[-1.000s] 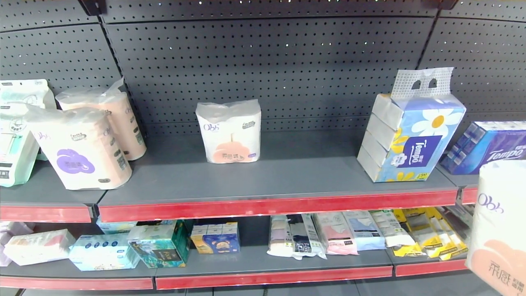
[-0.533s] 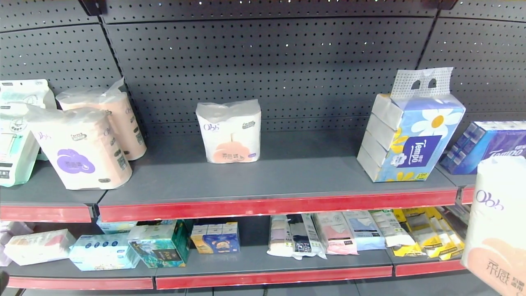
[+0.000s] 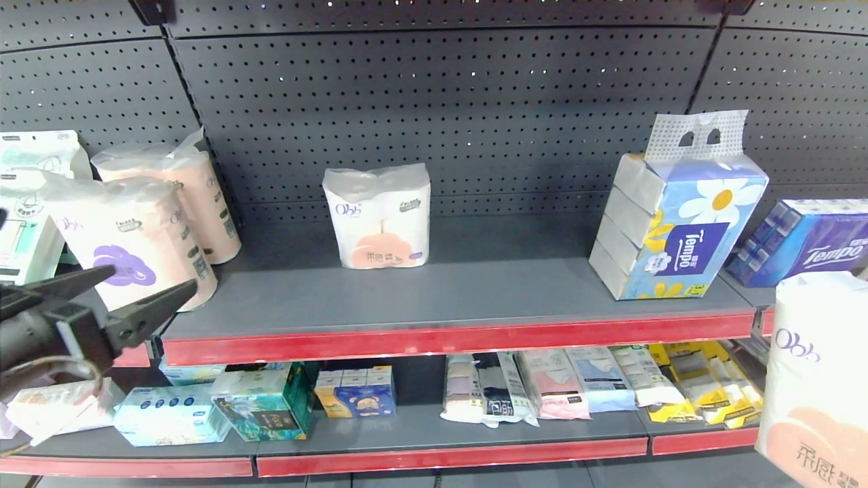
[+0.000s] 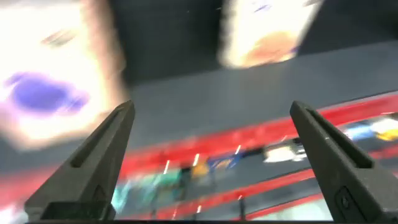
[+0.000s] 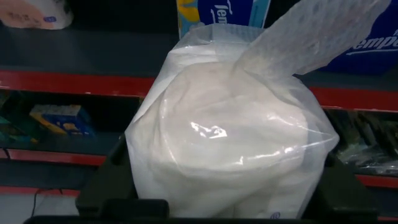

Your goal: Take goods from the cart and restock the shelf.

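A white and peach toilet paper pack hangs at the head view's lower right, in front of the shelf's red edge. My right gripper is shut on this pack, its dark fingers pressed against both sides. My left gripper stands open at the left, in front of the upper shelf, near a large roll pack with a purple mark. Nothing lies between its fingers. A matching small pack stands upright at the middle of the shelf.
A blue flowered tissue pack leans at the shelf's right, with a purple-blue pack beyond it. A peach roll pack and green-white packs stand at left. The lower shelf holds several boxes and packets. Bare shelf lies either side of the small pack.
My left gripper has come up into the head view at the left, open. The pack in my right gripper has shifted slightly left and down.
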Robot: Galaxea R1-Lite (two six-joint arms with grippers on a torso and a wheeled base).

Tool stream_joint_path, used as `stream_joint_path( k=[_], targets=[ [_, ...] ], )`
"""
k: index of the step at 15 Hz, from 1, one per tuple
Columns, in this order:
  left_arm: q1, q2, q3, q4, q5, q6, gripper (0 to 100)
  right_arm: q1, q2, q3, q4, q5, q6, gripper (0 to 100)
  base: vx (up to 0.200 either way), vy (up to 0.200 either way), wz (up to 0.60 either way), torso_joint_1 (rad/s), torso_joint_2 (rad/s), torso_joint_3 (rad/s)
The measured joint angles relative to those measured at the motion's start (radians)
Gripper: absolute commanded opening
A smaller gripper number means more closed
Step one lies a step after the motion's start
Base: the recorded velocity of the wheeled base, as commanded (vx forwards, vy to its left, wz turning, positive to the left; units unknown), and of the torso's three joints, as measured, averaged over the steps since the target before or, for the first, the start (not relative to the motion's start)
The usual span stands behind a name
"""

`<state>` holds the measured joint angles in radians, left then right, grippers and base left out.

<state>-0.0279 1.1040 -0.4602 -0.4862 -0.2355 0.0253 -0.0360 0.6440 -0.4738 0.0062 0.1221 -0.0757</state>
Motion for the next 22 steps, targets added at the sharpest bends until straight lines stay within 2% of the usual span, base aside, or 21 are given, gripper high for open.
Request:
stream_joint_path(
  k=[1, 3, 6, 8, 14, 17, 22],
  targets=[
    [0.003, 0.095, -0.014, -0.085, -0.088, 0.013, 100, 0.01, 0.001, 0.0, 0.001, 0.0, -0.009, 0, 0.0, 0.0, 0.0, 0.0, 0.0, 0.0],
    [0.008, 0.246, -0.065, -0.186, -0.253, 0.032, 100, 0.019, 0.004, -0.002, 0.002, -0.001, -0.031, 0, 0.0, 0.0, 0.0, 0.0, 0.0, 0.0],
    [0.017, 0.419, -0.171, -0.237, -0.333, 0.079, 100, 0.022, 0.006, -0.004, 0.004, -0.001, -0.055, 0, 0.0, 0.0, 0.0, 0.0, 0.0, 0.0],
    [0.022, 0.511, -0.257, -0.248, -0.407, 0.099, 100, 0.022, 0.005, -0.003, 0.008, -0.001, -0.06, 0, 0.0, 0.0, 0.0, 0.0, 0.0, 0.0],
    [0.002, 0.732, -0.484, -0.257, -0.438, 0.111, 100, 0.022, -0.01, 0.034, 0.01, -0.005, -0.08, 0, 0.0, 0.0, 0.0, 0.0, 0.0, 0.0],
    [-0.016, 0.822, -0.578, -0.257, -0.472, 0.111, 100, 0.021, -0.033, 0.059, 0.011, -0.009, -0.088, 0, 0.0, 0.0, 0.0, 0.0, 0.0, 0.0],
    [-0.037, 0.916, -0.662, -0.255, -0.527, 0.109, 100, 0.02, -0.051, 0.066, 0.025, -0.009, -0.091, 0, 0.0, 0.0, 0.0, 0.0, 0.0, 0.0]
  ],
)
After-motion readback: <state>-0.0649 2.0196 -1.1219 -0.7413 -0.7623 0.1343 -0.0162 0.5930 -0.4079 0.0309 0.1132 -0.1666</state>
